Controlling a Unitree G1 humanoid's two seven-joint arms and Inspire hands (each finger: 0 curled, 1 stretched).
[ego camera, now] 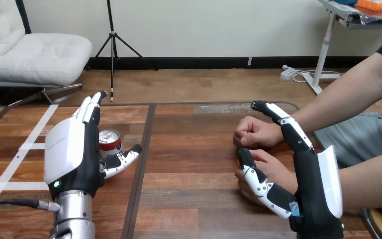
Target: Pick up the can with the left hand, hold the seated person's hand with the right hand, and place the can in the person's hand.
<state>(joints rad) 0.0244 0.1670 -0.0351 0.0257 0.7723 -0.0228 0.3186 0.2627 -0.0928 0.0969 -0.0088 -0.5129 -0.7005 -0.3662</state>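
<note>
By the table's [194,149] left edge, our open left hand [72,154] flanks the upright can [110,141], between thumb and straight fingers.

On the bench [194,164], the can [110,141] stands at left, just right of the left hand [72,154]; the person's hands [256,133] lie at right, beside the right hand [311,179].

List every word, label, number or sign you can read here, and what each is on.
None readable.
The can: any print on its red side is too small to read, and the left hand hides part of it.
The table: white tape strips, no writing.
</note>
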